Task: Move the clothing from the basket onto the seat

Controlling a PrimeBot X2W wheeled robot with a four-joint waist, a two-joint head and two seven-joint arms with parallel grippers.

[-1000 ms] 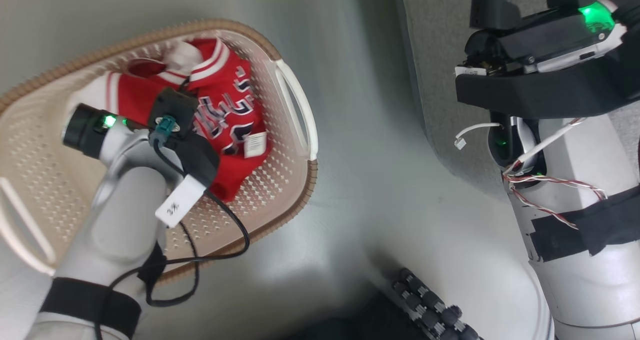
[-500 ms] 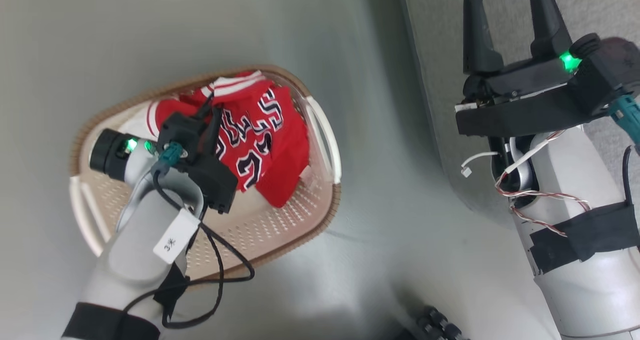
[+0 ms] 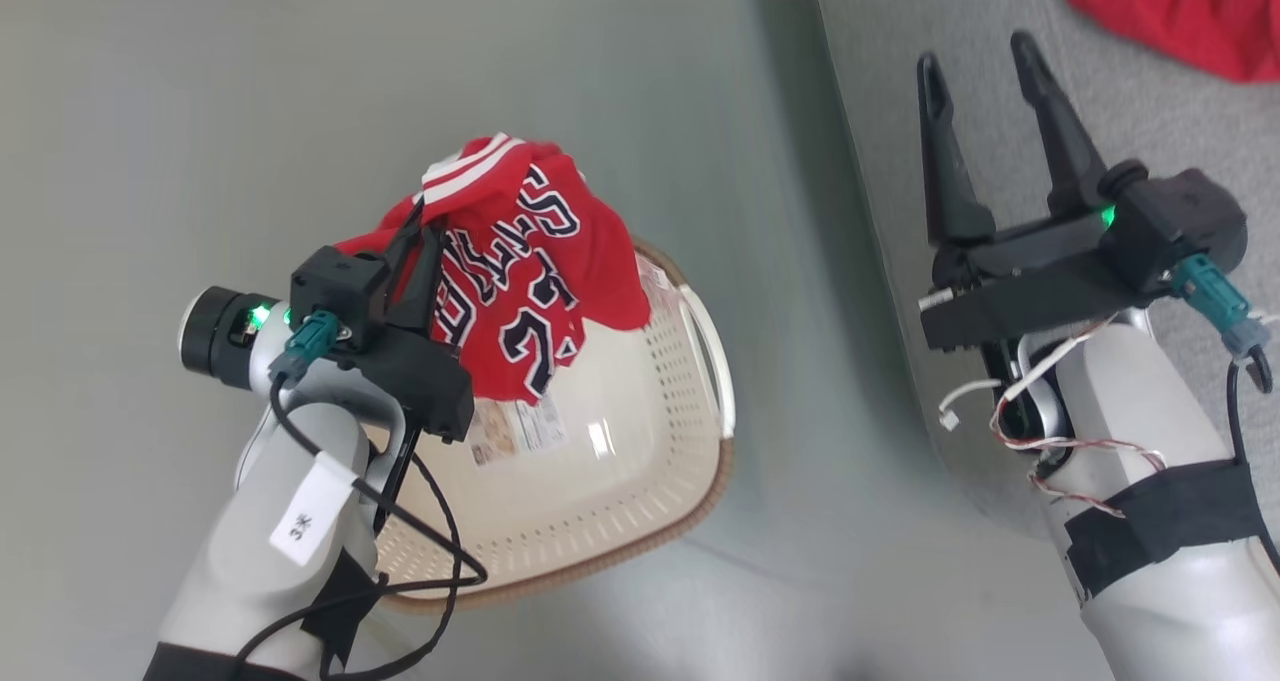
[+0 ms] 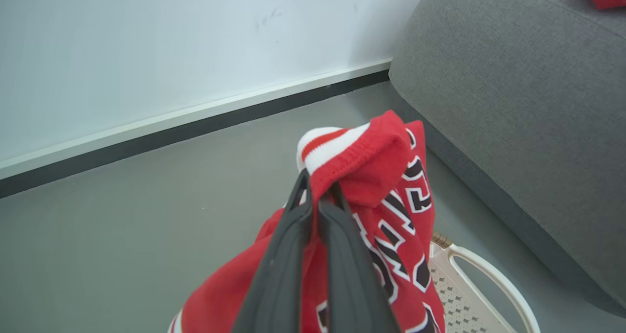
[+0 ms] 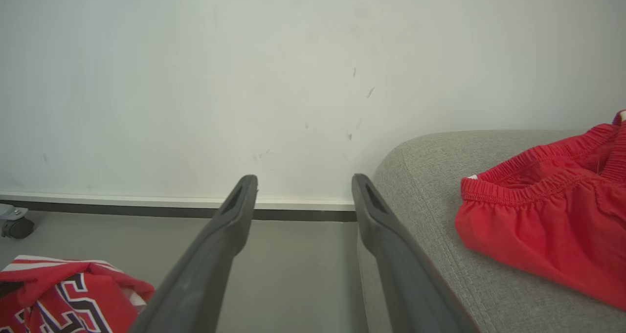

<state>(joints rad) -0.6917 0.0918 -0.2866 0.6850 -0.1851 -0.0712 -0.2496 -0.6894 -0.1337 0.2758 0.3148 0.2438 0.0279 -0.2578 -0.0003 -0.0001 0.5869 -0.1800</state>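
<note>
My left gripper is shut on the red jersey with navy-white lettering and holds it lifted above the cream basket. In the left wrist view the left gripper pinches the jersey's striped trim. The basket's handle shows below it. A plain red garment lies on the grey seat. My right gripper hangs open over the seat's edge, with nothing between its fingers. In the right wrist view the right gripper points at the wall, with the red garment on the seat to its right.
The basket stands on a grey floor left of the seat. A white wall with a dark baseboard runs behind both. A small caster wheel sits at the far left by the wall.
The left gripper has lifted the jersey up out of the basket. The camera has shifted, bringing more of the seat and the other red garment into view.
</note>
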